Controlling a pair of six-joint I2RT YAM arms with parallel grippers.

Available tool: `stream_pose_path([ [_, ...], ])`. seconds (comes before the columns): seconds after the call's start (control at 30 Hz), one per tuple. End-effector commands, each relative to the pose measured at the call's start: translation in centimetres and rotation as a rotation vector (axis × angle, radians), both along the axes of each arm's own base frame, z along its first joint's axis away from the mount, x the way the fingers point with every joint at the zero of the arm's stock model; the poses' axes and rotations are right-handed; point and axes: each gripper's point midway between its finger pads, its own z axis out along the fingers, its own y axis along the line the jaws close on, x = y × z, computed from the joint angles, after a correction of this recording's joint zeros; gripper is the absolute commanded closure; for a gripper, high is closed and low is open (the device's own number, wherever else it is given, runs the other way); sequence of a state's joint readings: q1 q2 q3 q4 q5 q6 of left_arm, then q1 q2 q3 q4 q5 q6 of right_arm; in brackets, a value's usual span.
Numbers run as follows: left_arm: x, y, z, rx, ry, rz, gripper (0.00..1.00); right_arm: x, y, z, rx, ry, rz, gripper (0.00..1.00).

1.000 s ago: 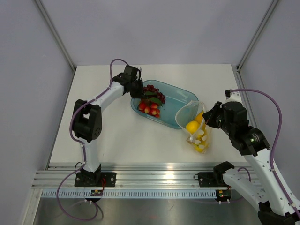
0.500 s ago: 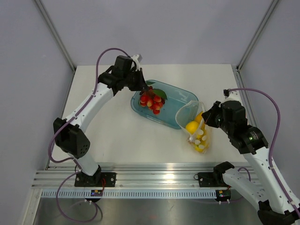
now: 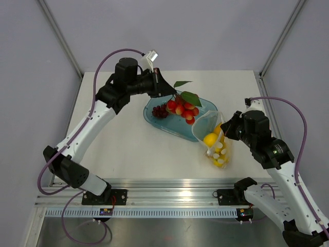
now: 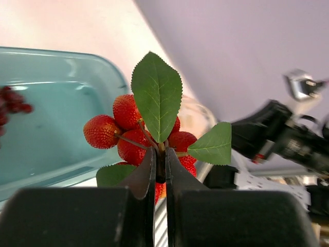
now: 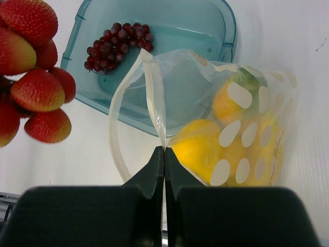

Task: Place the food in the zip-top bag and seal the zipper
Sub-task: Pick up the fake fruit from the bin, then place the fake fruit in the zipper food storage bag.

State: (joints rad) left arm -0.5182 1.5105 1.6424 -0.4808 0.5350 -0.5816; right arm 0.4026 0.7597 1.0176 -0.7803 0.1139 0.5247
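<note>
Roughly midway: at the tray's [image 3: 181, 131] near right corner, the zip-top bag [image 3: 218, 145] is standing open. The clenched right gripper [image 5: 163, 153] is pinching its mouth edge, and yellow and orange fruits [image 5: 199, 150] are already sitting inside. Above the tray's middle, the strawberry bunch [image 4: 134, 135] is hanging by its stem from the left gripper [image 4: 160, 160], which is clamping it. Dark grapes [image 3: 160, 110] are lying in the tray's left end. The zipper [image 5: 116, 126] is gaping unsealed, so more loading and the sealing are looking like what remains.

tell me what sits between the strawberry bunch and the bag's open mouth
just the teal tray, bare there; the top view shows the strawberries hanging over it
</note>
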Motion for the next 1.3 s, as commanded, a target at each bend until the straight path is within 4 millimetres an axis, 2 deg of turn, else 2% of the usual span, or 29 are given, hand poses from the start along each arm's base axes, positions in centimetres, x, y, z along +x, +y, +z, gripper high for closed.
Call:
stream_pose_path([
  [0.0,-4.2,-2.3,6.1,-0.200,-0.080,-0.153,1.00,0.8,0.4,2.4,0.050,-0.075,-0.002,1.00],
  [0.03,-4.9,-3.1,6.3,-0.212,-0.085,-0.177,1.00,0.7,0.5,2.5,0.055,-0.076,0.002,1.00],
  [0.13,-5.1,-4.4,5.2,-0.214,-0.069,-0.154,1.00,0.7,0.6,2.9,0.068,-0.083,0.004,1.00],
  [0.2,-5.0,-5.3,3.4,-0.221,-0.007,-0.151,1.00,0.6,0.7,3.1,0.070,-0.087,0.007,1.00],
  [0.27,-5.6,-6.7,2.9,-0.241,-0.001,-0.174,1.00,0.5,0.7,3.3,0.075,-0.090,0.007,1.00],
  [0.3,-5.4,-7.4,1.6,-0.230,0.032,-0.173,1.00,0.4,0.7,3.4,0.079,-0.094,0.008,1.00],
  [0.37,-5.8,-8.7,0.6,-0.228,0.041,-0.183,1.00,0.4,0.8,3.6,0.088,-0.097,0.015,1.00],
  [0.4,-5.5,-9.5,-0.8,-0.218,0.077,-0.182,1.00,0.3,0.9,3.9,0.095,-0.102,0.018,1.00],
  [0.47,-5.7,-10.6,-1.9,-0.224,0.104,-0.201,1.00,0.3,1.1,4.2,0.107,-0.110,0.028,1.00],
  [0.5,-5.6,-11.2,-3.3,-0.213,0.155,-0.201,1.00,0.3,1.2,4.2,0.112,-0.110,0.031,1.00],
  [0.6,-5.9,-12.4,-4.0,-0.256,0.179,-0.234,1.00,0.3,1.8,4.1,0.134,-0.103,0.049,1.00],
  [0.63,-5.6,-12.9,-4.9,-0.247,0.195,-0.230,1.00,0.4,2.0,4.2,0.143,-0.107,0.058,1.00],
  [0.87,-5.1,-14.8,-8.6,-0.211,0.256,-0.229,1.00,0.5,3.6,4.3,0.197,-0.103,0.115,1.00],
  [1.0,-5.7,-16.3,-9.3,-0.200,0.261,-0.243,1.00,0.7,4.2,4.4,0.219,-0.102,0.135,1.00],
  [1.27,-4.7,-16.8,-12.5,-0.118,0.258,-0.191,1.00,0.1,4.7,6.0,0.264,-0.129,0.167,1.00],
])
